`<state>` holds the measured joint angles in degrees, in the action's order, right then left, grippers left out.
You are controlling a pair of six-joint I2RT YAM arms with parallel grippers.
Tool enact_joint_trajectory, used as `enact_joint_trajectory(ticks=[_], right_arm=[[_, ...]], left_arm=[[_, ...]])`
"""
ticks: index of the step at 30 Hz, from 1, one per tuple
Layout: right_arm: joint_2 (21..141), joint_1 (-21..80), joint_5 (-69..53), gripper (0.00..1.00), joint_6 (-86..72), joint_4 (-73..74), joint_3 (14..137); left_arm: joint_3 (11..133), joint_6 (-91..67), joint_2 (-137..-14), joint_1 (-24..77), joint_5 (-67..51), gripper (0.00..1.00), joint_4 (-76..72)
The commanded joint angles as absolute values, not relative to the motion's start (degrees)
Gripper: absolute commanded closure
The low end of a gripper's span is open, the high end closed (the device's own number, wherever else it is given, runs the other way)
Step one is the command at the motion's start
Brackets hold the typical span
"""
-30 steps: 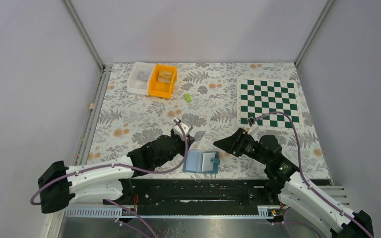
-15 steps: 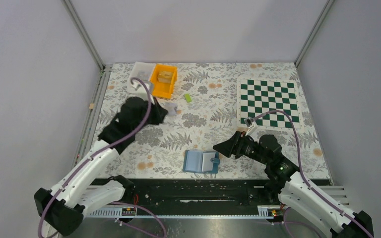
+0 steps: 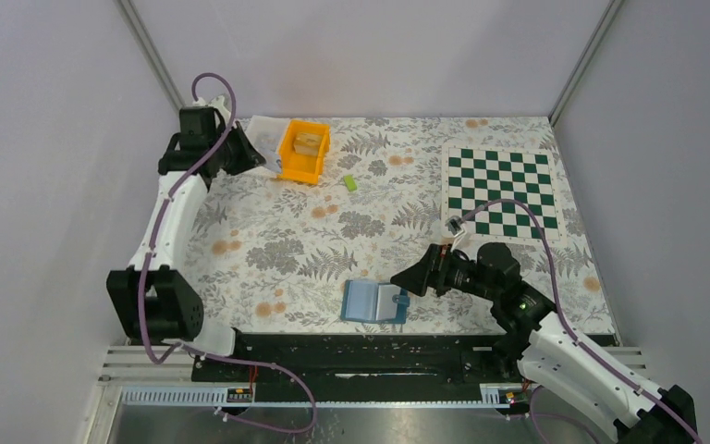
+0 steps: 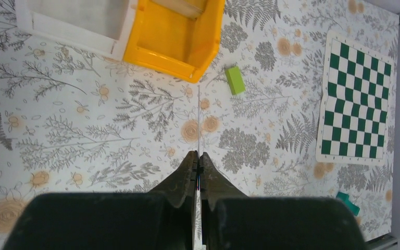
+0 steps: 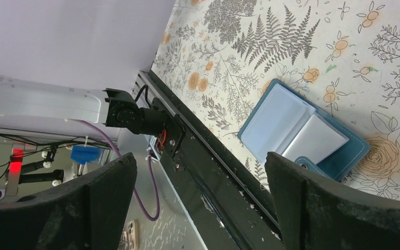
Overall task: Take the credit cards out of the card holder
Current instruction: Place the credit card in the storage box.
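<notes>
Swinging away from the card holder (image 3: 374,302), the left hand (image 3: 251,159) has gone in about a second from just beside the holder's left edge to a spot well beyond it and far to its left. It is now over the white bin (image 3: 266,137), which sits against the orange bin (image 3: 303,153). Its fingers are pressed together on a card (image 4: 198,122). The left wrist view shows this card only edge-on, as a thin pale line running out ahead of the fingertips, so its colour cannot be told.

The card holder has not shifted. It lies open on the worktop (image 3: 268,250), pale sleeves facing up, and neither view makes clear whether more cards remain in those sleeves. The right hand (image 3: 403,276) has crept slightly closer to the holder's right edge and hovers there with its fingers spread wide, gripping nothing. In the right wrist view the holder lies between and beyond the two pads.

Judging from this, one card is out of the holder and is being carried to a drop-off far from it, probably the white bin. The next step would be to let go there, then come back to the holder to look for another card. The right hand is placed to steady the holder if needed.
</notes>
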<state>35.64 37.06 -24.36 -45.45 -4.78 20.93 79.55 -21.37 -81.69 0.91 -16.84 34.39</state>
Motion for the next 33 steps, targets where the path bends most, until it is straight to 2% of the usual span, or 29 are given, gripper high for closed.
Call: enact_joint_trajectory(ticks=[1, 7, 16, 33], right_arm=[[37.9, 36.8, -26.5, 0.00, -42.8, -2.8, 24.7], [41.6, 36.8, -27.8, 0.01, -42.7, -2.6, 26.5], [46.7, 36.8, -27.6, 0.01, -39.9, -0.4, 31.1], [54.8, 36.8, -29.2, 0.00, -38.9, 3.1, 36.1]], left_arm=[[86.9, -20.0, -87.6, -3.8, -25.2, 1.00, 33.9], [95.4, -21.7, -101.1, -10.5, -37.8, 1.00, 30.7], [113.9, -20.9, -118.6, -10.7, -35.2, 1.00, 32.2], [128.2, -15.5, -134.2, -11.0, -31.5, 1.00, 28.2]])
